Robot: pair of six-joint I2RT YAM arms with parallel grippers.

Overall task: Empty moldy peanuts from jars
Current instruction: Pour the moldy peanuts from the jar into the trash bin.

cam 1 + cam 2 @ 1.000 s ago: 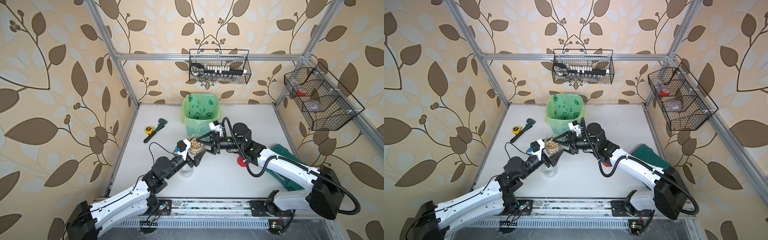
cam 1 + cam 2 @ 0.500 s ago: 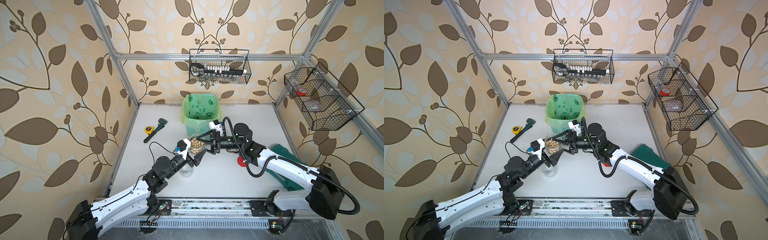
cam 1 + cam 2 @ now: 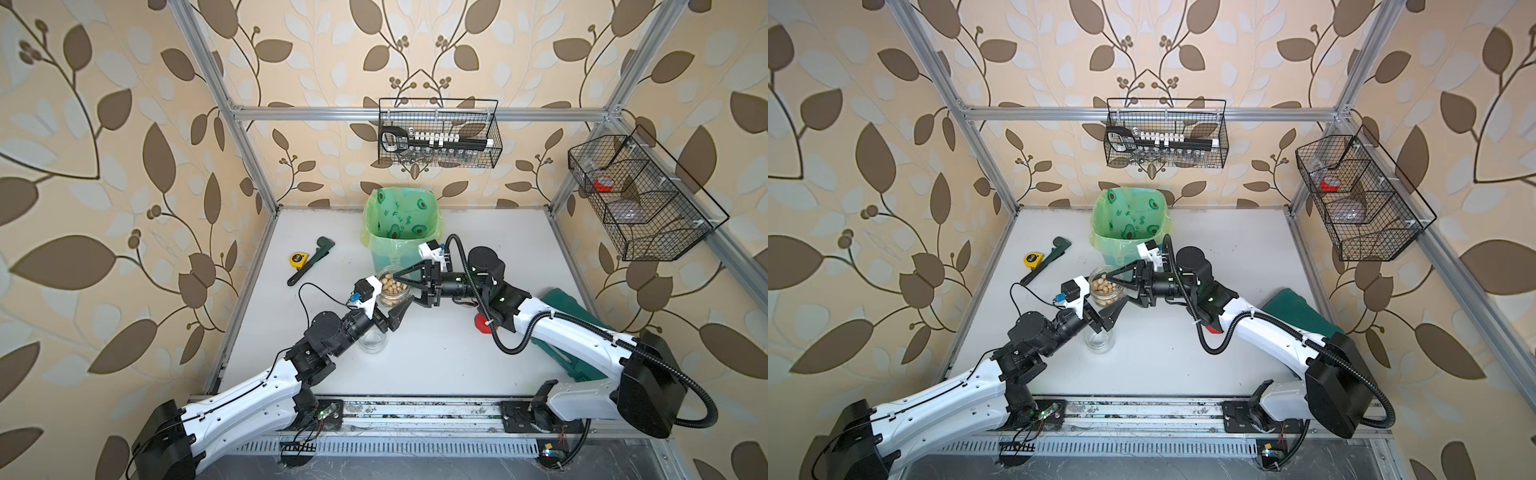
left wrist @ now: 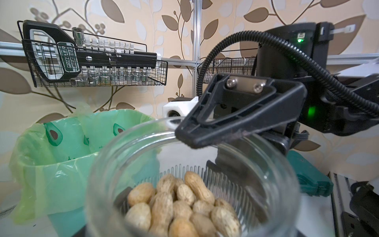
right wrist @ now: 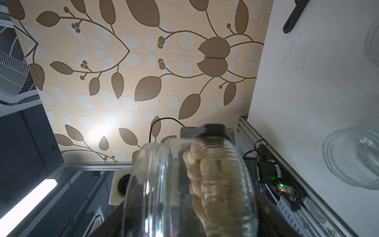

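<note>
A lidless glass jar (image 3: 392,293) (image 3: 1105,291) (image 5: 155,184) of tan moldy peanuts (image 3: 390,284) (image 4: 180,203) (image 5: 207,174) is held upright above the table, in front of the bin. My left gripper (image 3: 390,297) (image 3: 1106,299) (image 4: 190,205) clasps its sides from the near left. My right gripper (image 3: 403,286) (image 3: 1117,287) (image 5: 190,221), rolled on its side, is shut on it: one finger (image 4: 225,123) lies across the mouth rim, the other sits at the base. An empty jar (image 3: 372,341) (image 3: 1099,341) (image 5: 354,158) stands on the table nearby.
The green-lined bin (image 3: 434,216) (image 3: 1096,232) (image 4: 61,143) stands just behind the jar. A red lid (image 3: 482,326) lies partly under the right arm, next to a dark green case (image 3: 565,303). A yellow tape measure (image 3: 297,259) and green wrench (image 3: 311,259) lie far left. Wire baskets (image 3: 438,137) (image 3: 640,199) hang on the walls.
The right gripper's jaws widened for a moment and came back onto the jar. Both arms and the jar stay almost where they were.
</note>
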